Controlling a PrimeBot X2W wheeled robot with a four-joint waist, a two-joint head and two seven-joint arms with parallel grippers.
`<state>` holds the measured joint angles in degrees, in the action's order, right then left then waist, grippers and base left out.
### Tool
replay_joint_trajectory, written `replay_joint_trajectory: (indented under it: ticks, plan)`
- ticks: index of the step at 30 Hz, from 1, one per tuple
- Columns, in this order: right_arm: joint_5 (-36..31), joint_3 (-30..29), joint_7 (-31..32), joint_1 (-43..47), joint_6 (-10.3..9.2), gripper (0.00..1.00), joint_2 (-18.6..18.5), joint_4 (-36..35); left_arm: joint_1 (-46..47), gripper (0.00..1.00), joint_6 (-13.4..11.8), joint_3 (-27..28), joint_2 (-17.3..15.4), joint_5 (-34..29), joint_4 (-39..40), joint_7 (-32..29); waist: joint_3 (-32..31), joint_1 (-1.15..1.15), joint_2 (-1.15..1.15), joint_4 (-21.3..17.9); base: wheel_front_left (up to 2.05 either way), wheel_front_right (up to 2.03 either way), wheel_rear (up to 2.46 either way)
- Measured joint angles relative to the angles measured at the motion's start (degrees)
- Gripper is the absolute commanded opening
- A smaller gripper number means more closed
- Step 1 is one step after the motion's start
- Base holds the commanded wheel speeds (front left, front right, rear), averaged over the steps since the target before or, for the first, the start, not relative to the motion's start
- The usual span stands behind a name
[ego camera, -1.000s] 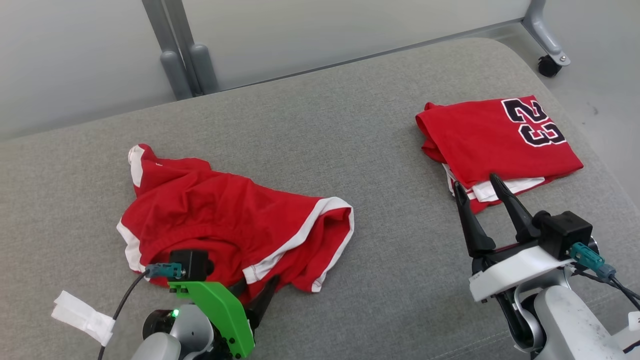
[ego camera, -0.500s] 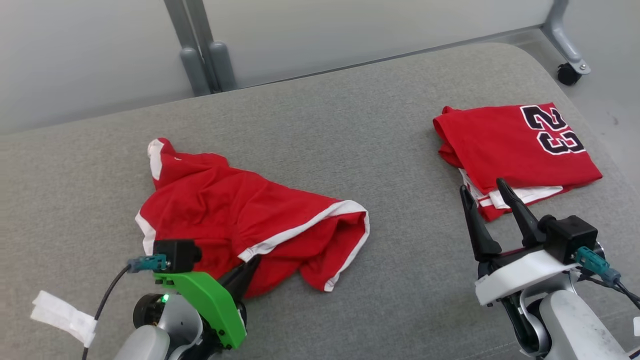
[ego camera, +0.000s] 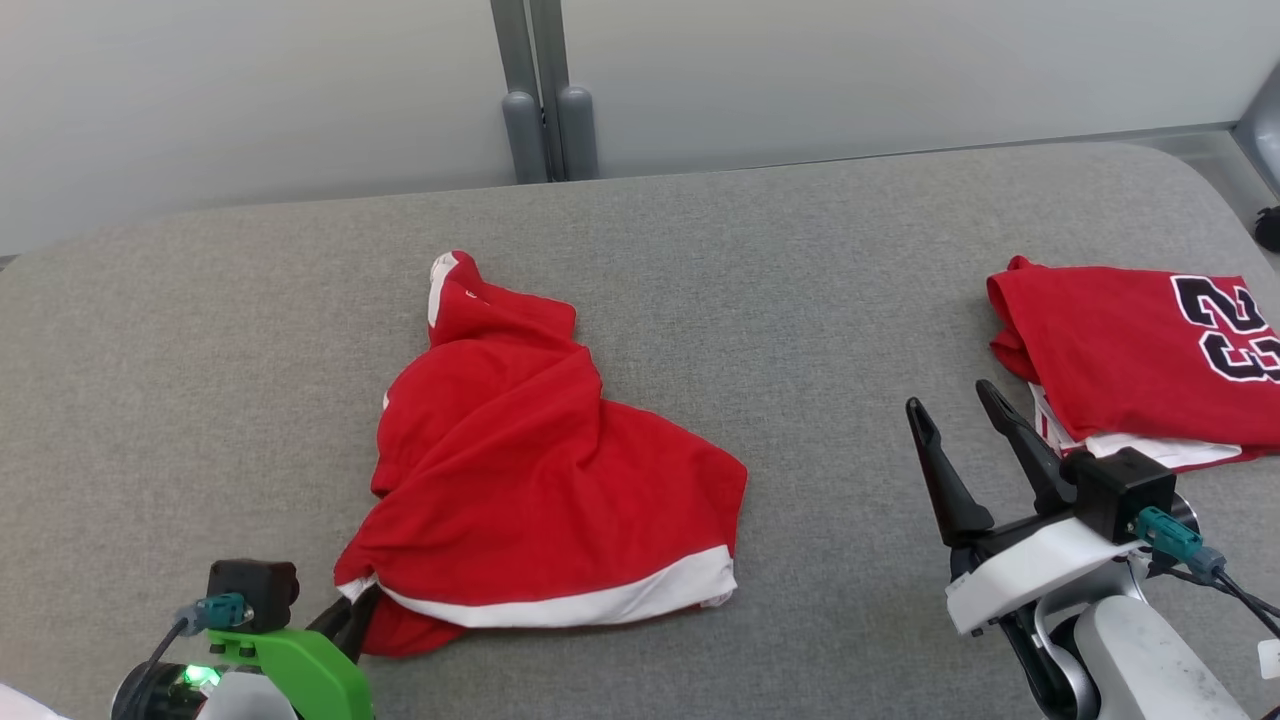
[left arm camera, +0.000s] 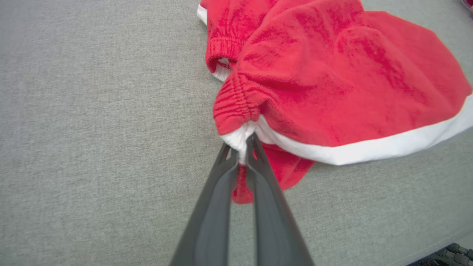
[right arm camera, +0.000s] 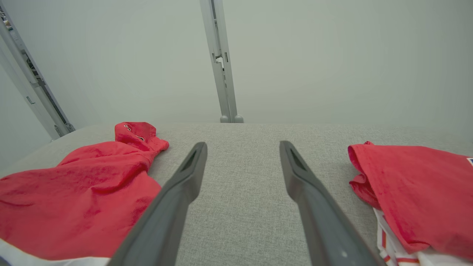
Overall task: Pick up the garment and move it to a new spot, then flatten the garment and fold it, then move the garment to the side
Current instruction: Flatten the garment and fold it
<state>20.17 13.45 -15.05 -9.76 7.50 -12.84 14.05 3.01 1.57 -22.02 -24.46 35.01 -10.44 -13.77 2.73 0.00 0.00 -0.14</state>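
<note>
Shorts: red shorts [ego camera: 540,480] with white trim lie bunched on the middle-left of the grey cushion [ego camera: 750,280]
Left gripper: the left gripper [left arm camera: 242,142] has its fingers pressed together on the white hem corner nearest the robot. A corner hold probably lets the arm give the hem a short tug, with the shorts staying roughly where they are
Right gripper: the right gripper [ego camera: 950,396] is spread wide and holds nothing, over bare cushion between the two clothes, likely kept out of the way
Jersey: a folded jersey [ego camera: 1130,350] lies at the right edge, well apart from the shorts, leaving the middle free for flattening
</note>
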Motion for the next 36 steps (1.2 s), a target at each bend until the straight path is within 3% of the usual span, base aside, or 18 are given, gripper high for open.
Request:
replay_joint_trajectory:
  ticks: [6, 7, 8, 9, 15, 22, 28, 36]
  plan:
    - [0.4, 0.6, 0.0, 0.0, 0.00, 1.00, -0.4, 0.8, 0.0, 0.02, -2.4, -0.1, -0.2, -4.0, -4.9, 5.6, 0.0, 0.00, 0.00, 1.0, 0.00, 0.00, 0.00]
    - [0.4, 0.7, 0.0, 0.0, 0.00, 1.00, -0.5, 1.0, 0.0, 0.35, -2.5, -0.3, -0.1, -4.1, -5.9, 5.9, 0.0, 0.00, 0.00, 1.1, 0.00, 0.00, 0.00]
    - [0.4, 0.8, 0.0, 0.0, 0.00, 1.00, -0.5, 1.2, 0.0, 0.88, -2.6, -0.5, 0.1, -4.5, -6.6, 6.5, -0.1, 0.00, 0.00, 1.2, 0.00, 0.00, 0.00]
    - [0.4, 0.8, 0.0, 0.0, 0.00, 1.00, -0.5, 1.4, 0.0, 1.00, -2.7, -0.5, 0.3, -4.5, -6.9, 7.2, -0.3, 0.00, 0.00, 1.2, 0.00, 0.00, 0.00]
    - [0.8, 0.7, 0.0, 0.4, 0.00, 1.00, -0.2, 1.9, -1.1, 1.00, -2.8, 0.5, 0.4, -3.6, -4.9, 8.8, -1.6, 0.00, 0.00, 1.8, 0.00, 0.00, 0.00]
    - [0.9, -0.1, 0.0, 1.3, 0.00, 1.00, 0.0, 1.7, -4.1, 1.00, -8.4, 3.8, -3.1, -5.5, 5.9, 10.0, -3.0, 0.00, 0.00, 2.7, 0.00, 0.00, 0.00]
    - [1.8, 1.4, 0.0, 2.1, 0.00, 1.00, 0.8, 1.9, -4.7, 1.00, -12.7, 7.1, 0.6, -6.6, 11.0, 20.2, -3.1, 0.00, 0.00, 3.0, 0.00, 0.00, 0.00]
    - [4.7, 5.0, 2.5, 1.7, 0.00, 1.00, 0.5, 3.7, -4.9, 1.00, -12.6, 5.7, 2.5, -6.4, 9.8, 22.5, -3.1, 0.00, 0.00, 3.8, 0.00, 0.00, 0.00]
